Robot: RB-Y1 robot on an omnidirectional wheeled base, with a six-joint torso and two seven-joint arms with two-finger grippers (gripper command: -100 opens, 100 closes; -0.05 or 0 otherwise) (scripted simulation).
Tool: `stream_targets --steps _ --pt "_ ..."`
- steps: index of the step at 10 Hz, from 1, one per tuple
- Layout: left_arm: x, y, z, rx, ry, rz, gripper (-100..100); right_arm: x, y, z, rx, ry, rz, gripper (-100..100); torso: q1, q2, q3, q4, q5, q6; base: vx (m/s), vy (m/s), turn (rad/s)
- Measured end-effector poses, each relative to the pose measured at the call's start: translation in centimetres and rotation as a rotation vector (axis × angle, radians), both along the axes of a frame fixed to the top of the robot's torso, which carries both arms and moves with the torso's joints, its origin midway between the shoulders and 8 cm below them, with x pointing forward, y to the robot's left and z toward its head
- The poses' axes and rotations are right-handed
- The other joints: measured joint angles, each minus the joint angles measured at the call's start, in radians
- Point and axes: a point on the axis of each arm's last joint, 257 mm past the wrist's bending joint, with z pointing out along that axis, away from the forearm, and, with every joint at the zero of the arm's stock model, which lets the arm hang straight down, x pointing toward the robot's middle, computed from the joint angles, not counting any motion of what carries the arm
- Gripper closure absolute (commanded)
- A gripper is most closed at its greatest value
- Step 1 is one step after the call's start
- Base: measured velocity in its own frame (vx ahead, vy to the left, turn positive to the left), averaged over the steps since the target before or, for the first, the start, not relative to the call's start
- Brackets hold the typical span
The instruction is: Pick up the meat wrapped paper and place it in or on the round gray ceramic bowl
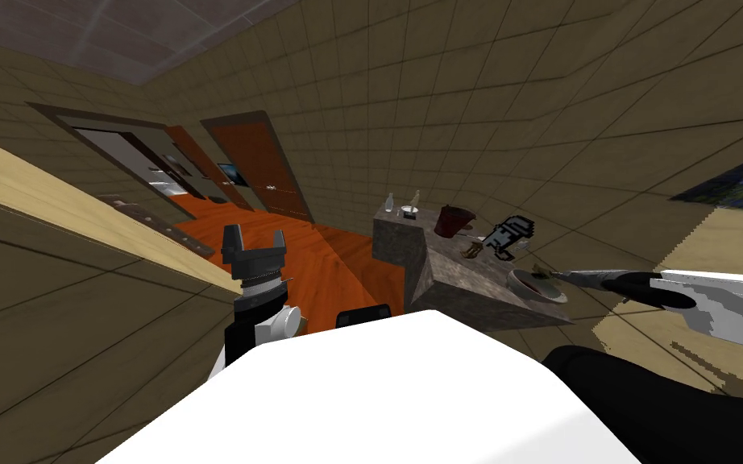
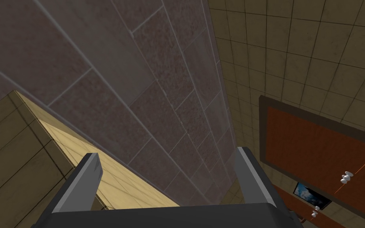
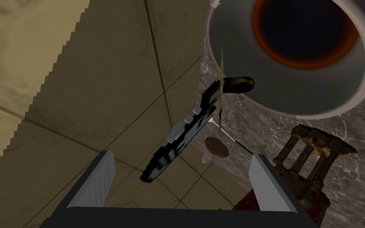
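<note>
my right end effector [image 3: 181, 155] is open and empty, its two blades spread wide. it reaches in from my right so the tips sit near the rim of the round grey bowl [image 3: 233, 51], which stands near the close corner of the marbled grey desk [image 3: 336, 118]. what i take for the paper-wrapped meat [image 3: 236, 83] is a small dark olive lump with a thin pale sheet seen edge-on. it sits at the bowl's rim, between the bowl and my blades, and i can't tell whether it rests on the rim or on the desk just beside it. a little brown oval [image 3: 216, 147] nearer the blades may belong to it too, but i can't say. i'd judge the parcel light and soft, with paper that is slick and likely to crumple or slip. pinching the sheet's edge looks like a poor bet, so i'd close the blades gently across the thick of the lump. the bowl looks hard and could be nudged, so i'd keep the blades off its rim. a black blocky object [image 3: 177, 140], a small brown columned ornament [image 3: 312, 158] and a dark red pail [image 1: 452, 220] crowd the same end of the desk. my left end effector [image 1: 255, 235] is raised at my left, well apart from the desk, with its blades apart and holding nothing.
</note>
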Motion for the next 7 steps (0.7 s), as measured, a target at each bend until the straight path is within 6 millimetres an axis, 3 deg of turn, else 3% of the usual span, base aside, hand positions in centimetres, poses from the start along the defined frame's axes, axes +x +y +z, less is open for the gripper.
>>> stream_targets --steps 4,7 --pt "0.0 0.0 0.0 0.000 0.000 0.000 0 2.2 0.2 1.1 -0.004 -0.001 0.026 -100 0.000 0.000 0.000 0.000 0.000 0.000 0.001 0.004 -0.094" --pt "0.0 0.0 0.0 0.000 0.000 0.000 0 5.0 0.5 2.1 -0.004 -0.003 0.060 -100 0.000 0.000 0.000 0.000 0.000 0.000 0.002 0.009 -0.089"
